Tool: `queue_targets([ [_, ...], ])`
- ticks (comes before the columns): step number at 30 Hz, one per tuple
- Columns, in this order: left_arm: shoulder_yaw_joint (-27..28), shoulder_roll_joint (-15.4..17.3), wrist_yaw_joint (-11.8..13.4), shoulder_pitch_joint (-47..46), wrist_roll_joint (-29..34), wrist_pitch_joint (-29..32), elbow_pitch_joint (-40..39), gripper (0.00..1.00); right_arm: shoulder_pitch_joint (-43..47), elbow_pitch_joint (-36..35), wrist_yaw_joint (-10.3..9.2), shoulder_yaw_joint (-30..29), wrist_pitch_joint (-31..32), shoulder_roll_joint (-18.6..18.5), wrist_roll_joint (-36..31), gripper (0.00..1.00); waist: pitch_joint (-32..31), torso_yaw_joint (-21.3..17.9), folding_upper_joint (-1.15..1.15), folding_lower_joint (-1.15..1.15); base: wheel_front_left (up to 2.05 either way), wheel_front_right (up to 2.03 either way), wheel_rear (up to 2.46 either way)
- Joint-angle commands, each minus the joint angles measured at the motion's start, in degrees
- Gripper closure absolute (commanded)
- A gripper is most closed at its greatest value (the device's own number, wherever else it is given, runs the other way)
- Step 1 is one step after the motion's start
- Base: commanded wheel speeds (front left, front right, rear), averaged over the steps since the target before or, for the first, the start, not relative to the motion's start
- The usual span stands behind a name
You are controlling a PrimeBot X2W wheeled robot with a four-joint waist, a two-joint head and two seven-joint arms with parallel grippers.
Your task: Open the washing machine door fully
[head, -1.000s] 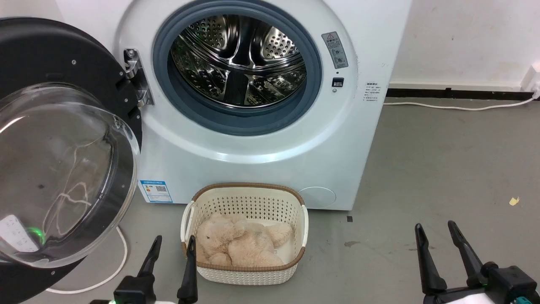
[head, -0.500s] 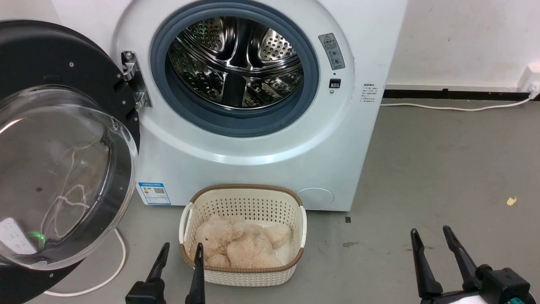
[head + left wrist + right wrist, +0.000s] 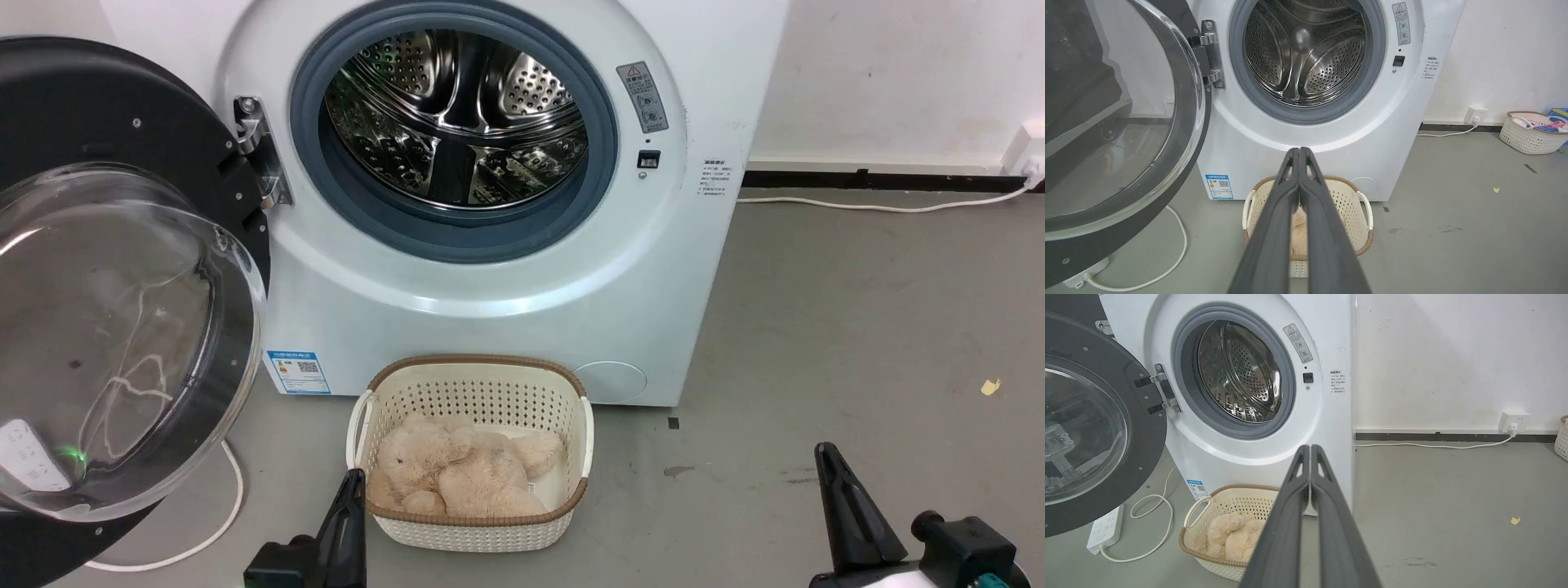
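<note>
Jaws: left gripper (image 3: 1299,150) and right gripper (image 3: 1309,447) both pinched together, empty.
Place: door (image 3: 98,98) swung wide, left of washer (image 3: 490,327), on hinge.
Room: open floor (image 3: 857,327) right of washer.
Count: one door; two baskets, near basket (image 3: 1348,204) and far basket (image 3: 1523,139).

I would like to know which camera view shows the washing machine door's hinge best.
The left wrist view: the hinge is largest and sharpest there. The head view shows it smaller, from above; the right wrist view shows it small too, at an angle.
</note>
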Motion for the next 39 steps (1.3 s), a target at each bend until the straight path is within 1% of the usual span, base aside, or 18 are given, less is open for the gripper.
queue_targets([
  [1,0.33,-0.31,-0.25,-0.19,0.39,0.20,-0.16,1.00,-0.24,-0.10,0.00,-0.04,0.43,0.01,-0.32,1.00,0.02,0.00,0.00,0.00,0.00,0.00,0.00],
  [39,5.45,-2.90,-3.84,-1.52,5.09,4.64,-1.63,1.00,-2.04,-0.79,0.02,-0.38,4.27,0.07,-3.25,1.00,0.76,0.19,0.00,0.00,0.00,0.00,0.00],
])
